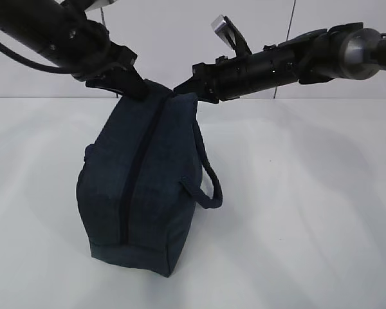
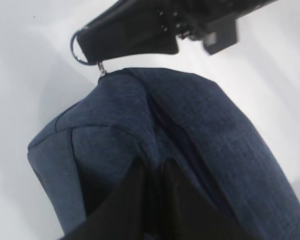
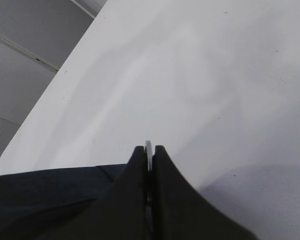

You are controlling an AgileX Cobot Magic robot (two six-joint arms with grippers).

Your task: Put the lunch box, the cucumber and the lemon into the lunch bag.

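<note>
The navy lunch bag (image 1: 145, 180) stands on the white table, its dark zipper line (image 1: 136, 174) running down the side that faces me. My left gripper (image 1: 134, 87) is shut on a fold of the bag's fabric at the top end. In the left wrist view its fingers (image 2: 157, 167) pinch the cloth beside the zipper. My right gripper (image 1: 180, 88) is shut on the silver ring zipper pull (image 2: 80, 47), and the ring's edge (image 3: 148, 146) shows between the closed fingertips. The lunch box, the cucumber and the lemon are out of view.
A loop handle (image 1: 209, 187) hangs off the bag's right side. The white table (image 1: 309, 212) stretches around the bag, with its rounded far corner (image 3: 5, 157) and grey wall panels (image 3: 25, 60) beyond.
</note>
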